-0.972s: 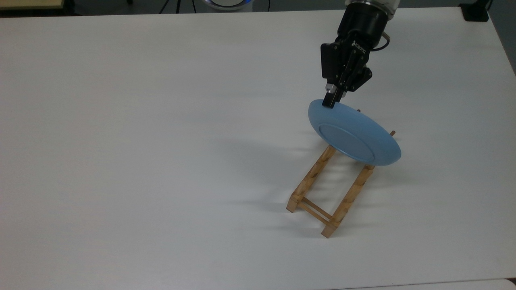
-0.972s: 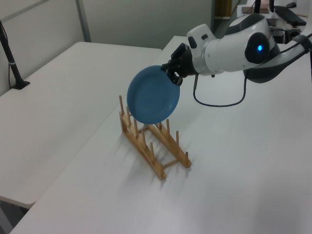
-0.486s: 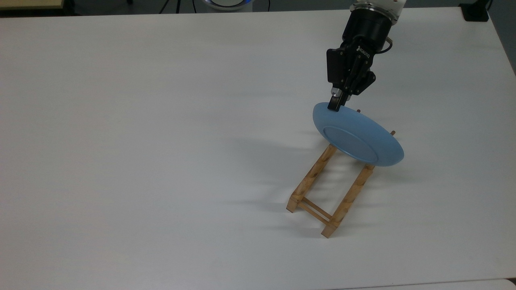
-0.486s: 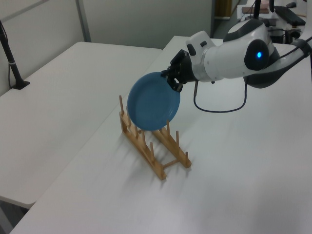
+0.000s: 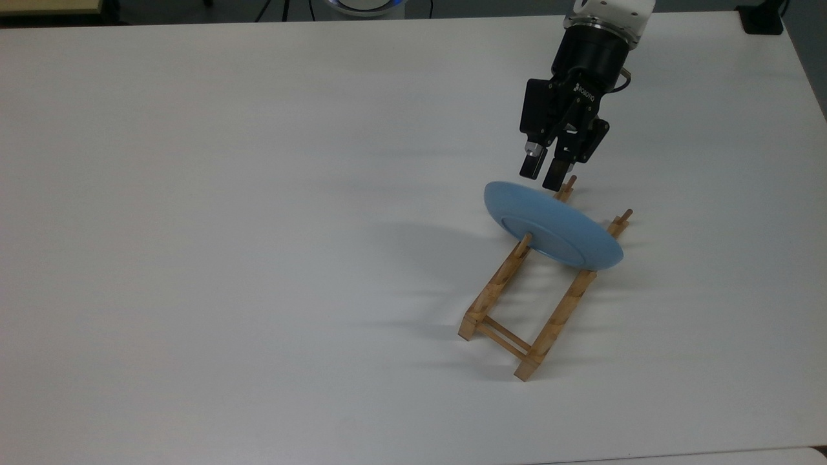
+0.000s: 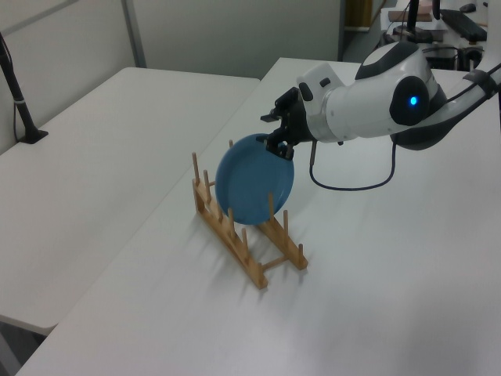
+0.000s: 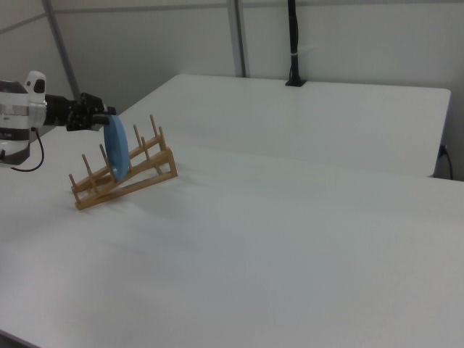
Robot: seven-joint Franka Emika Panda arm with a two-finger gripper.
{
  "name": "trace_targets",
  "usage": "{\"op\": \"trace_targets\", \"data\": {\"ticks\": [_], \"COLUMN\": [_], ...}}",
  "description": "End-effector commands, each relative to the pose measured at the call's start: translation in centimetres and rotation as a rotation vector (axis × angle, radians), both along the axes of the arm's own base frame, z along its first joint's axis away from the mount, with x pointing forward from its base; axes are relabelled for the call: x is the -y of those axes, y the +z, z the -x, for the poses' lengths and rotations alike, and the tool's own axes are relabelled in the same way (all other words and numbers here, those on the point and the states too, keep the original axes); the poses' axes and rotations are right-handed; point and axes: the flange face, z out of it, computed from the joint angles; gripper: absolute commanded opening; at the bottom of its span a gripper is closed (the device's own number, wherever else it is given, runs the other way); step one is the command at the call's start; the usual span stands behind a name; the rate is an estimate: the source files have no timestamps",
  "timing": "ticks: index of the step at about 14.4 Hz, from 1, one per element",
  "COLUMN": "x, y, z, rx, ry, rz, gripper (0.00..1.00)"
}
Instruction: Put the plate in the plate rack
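The plate (image 5: 552, 226) stands on edge in the rack (image 5: 536, 284), leaning between the pegs, just below and in front of the gripper (image 5: 544, 173). The jaws are open, with a clear gap between the two fingers, and they hold nothing; in the top view the fingertips hover just above the plate's upper rim, close to it but apart from it.

Going from the top view's left to its right, the first risk I see is the plate itself. It leans rather than standing straight, so it could tip further over if its lower edge is not seated between the rails. Next, the open fingers sit so near the rim that pulling away sideways or low could clip the plate and knock it from its slot. A finger could also catch the peg close beside its tip and drag the light rack across the table (image 5: 194, 226).

Where the plate's lower edge meets the rails is covered by the plate in the top view. In the left view the plate (image 6: 255, 178) hides several pegs of the rack (image 6: 235, 235). In the right view the gripper (image 7: 101, 116) merges with the plate's edge, so any gap there is hard to judge.
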Motion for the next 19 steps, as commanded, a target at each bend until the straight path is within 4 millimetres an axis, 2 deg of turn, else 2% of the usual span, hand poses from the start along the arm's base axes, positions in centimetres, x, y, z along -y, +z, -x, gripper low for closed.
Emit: {"op": "trace_targets", "data": {"ticks": [1, 3, 4, 5, 6, 8, 10, 12, 15, 16, 19], "x": [-0.1, -0.1, 0.0, 0.0, 0.0, 0.1, 0.1, 1.7, 4.6, 6.1, 11.0], "y": [0.3, 1.0, 2.0, 3.4, 5.7, 9.0, 11.6, 13.4, 14.4, 14.4, 16.3], "z": [-0.1, -0.3, -0.7, -1.0, -1.3, -1.3, -0.3, 0.4, 1.0, 1.0, 1.5], "rx": [0.027, 0.033, 0.046, 0.052, 0.040, -0.002, -0.038, -0.087, -0.190, -0.241, -0.395], "ry": [-0.022, -0.031, -0.039, -0.074, -0.123, -0.191, -0.238, -0.338, -0.473, -0.533, -0.656], "rz": [0.001, -0.018, -0.036, -0.118, -0.224, -0.379, -0.492, -0.577, -0.614, -0.635, -0.700], "gripper": [0.69, 0.72, 0.68, 0.70, 1.00, 1.00, 1.00, 1.00, 1.00, 1.00, 1.00]}}
